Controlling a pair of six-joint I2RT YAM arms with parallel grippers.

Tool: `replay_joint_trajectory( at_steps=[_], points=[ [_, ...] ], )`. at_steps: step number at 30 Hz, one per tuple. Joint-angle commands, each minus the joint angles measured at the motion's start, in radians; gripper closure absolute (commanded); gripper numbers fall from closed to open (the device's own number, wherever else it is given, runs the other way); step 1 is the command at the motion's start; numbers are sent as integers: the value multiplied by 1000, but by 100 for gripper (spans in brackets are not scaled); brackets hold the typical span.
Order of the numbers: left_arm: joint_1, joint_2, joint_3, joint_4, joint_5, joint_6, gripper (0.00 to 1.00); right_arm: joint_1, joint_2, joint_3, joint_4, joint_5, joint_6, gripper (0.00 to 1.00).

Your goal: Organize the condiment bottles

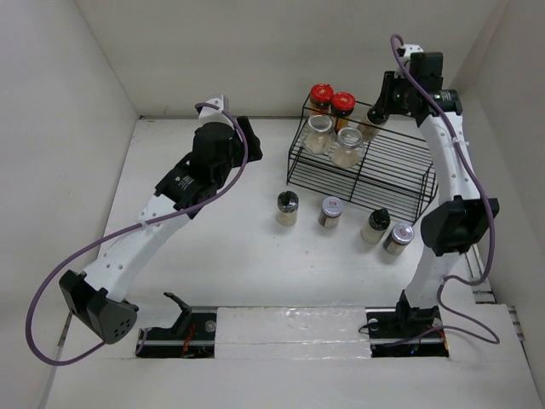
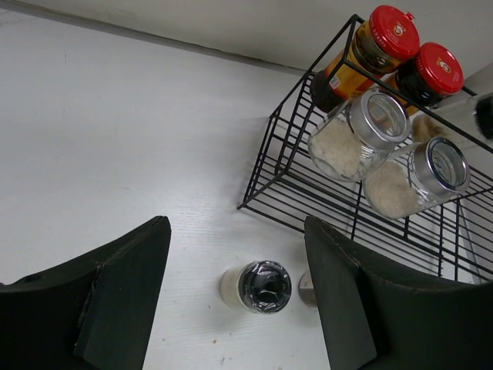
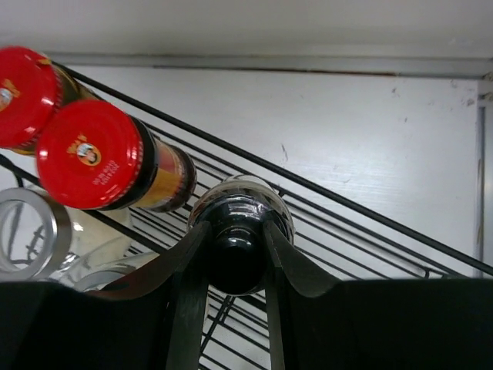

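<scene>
Placing a black-lidded jar [image 3: 240, 247] into the back of the black wire rack [image 1: 400, 183], by the look of it. Pinching it at the lid with the right jaws, one on each side, just beside the two red-lidded bottles [image 3: 88, 154]. No telling yet whether seated on the wires or hanging just above them.

Next, most likely: lowering until upright and settled, then spreading the jaws and lifting straight up, keeping off the nearer red lid close alongside.

Holding the left jaws spread and empty above the worktop [image 1: 221, 247], over a dark-lidded jar [image 2: 262, 287] just outside the rack's near left corner. Probably the next one to fetch.

Counting five in the rack, the held one included: the red pair at the back, two silver-rimmed jars [image 2: 377, 123] just in front of them. Leaving four jars [image 1: 330, 212] in a loose row on the worktop before the rack, the dark-lidded one at its left end.

Worth minding: the rack's front wires between that row and the free space inside, and the crowding at the rack's left end, within reach of both arms.
</scene>
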Motion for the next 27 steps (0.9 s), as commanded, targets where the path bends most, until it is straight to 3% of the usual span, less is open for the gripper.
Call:
replay_joint_trajectory(
  at_steps=[1,7,8,9,12,15,16,19,21,22,23,25,27],
  points=[
    [-2,-24,-2,50,-8,13,34,31,22,53,3,12,-12,95],
    [-2,-15,-11,50,12,4,34,62,81,77,-34,32,-30,88],
    [-2,-15,-11,50,12,4,34,73,91,92,-34,32,-30,82],
    [-2,-15,-11,50,12,4,34,73,91,102,-44,32,-30,61],
    [-2,-15,-20,50,21,-5,34,73,64,123,-45,52,-30,26],
    [-2,-4,-20,50,30,-5,33,73,12,123,-35,52,-30,17],
    [-2,-4,-20,50,30,-5,33,73,-43,82,-26,66,-21,12],
    [-2,5,-20,50,30,-5,33,82,-211,-88,49,120,11,10],
    [-2,5,-20,50,39,-14,33,93,-315,-223,115,169,37,21],
    [-2,16,-20,50,39,-15,33,93,-368,-300,133,169,52,31],
    [-2,16,-20,41,39,-15,33,93,-472,-455,143,169,85,64],
    [-2,16,-20,41,50,-25,33,119,-565,-600,121,201,112,90],
    [-2,25,-20,41,61,-25,33,151,-677,-783,72,222,122,95]
  ],
)
